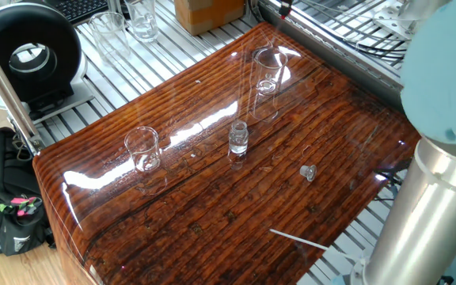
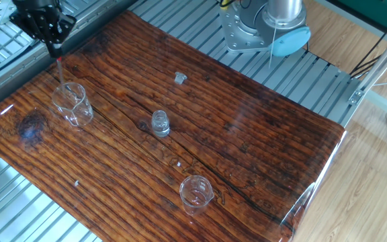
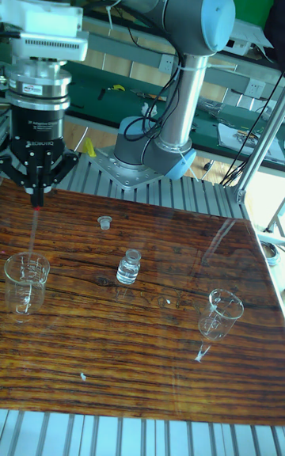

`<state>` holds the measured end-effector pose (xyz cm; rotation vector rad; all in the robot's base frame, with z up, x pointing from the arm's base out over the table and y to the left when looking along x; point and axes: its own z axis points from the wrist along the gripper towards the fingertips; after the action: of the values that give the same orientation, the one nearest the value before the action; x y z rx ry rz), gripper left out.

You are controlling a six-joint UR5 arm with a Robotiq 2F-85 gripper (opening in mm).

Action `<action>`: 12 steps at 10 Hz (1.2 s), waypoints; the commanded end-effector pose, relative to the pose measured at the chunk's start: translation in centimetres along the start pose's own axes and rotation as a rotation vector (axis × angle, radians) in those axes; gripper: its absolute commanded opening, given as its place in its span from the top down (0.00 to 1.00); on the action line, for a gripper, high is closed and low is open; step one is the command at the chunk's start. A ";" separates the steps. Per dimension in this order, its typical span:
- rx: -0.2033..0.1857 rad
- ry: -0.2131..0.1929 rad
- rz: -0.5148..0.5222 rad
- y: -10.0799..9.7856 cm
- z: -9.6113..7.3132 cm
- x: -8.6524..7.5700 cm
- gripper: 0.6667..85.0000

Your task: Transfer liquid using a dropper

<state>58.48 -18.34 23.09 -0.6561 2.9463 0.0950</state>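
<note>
Open tabletop (image 2: 247,128) beyond central vial (image 2: 160,123)

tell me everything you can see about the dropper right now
The dropper is a very thin clear tube with a small red bulb at its top. It hangs upright, the bulb pinched in the gripper, which is shut on it. Its lower end points down into the open mouth of the beaker by the table's edge. Whether the tip touches the glass or holds liquid cannot be told.
</note>
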 end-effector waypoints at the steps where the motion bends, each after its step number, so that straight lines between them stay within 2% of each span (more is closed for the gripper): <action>1: -0.023 0.051 -0.037 -1.3 1.3 2.2 0.99; 3: -0.038 0.047 -0.037 -0.9 1.5 1.8 0.99; 7: -0.053 0.046 -0.055 -1.6 3.4 1.1 0.99; 10: -0.119 0.010 -0.060 0.0 3.8 -0.4 0.99; 12: -0.129 0.008 -0.061 0.1 4.3 -0.9 0.99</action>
<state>58.92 -18.47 19.27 -0.7630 2.9642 0.2247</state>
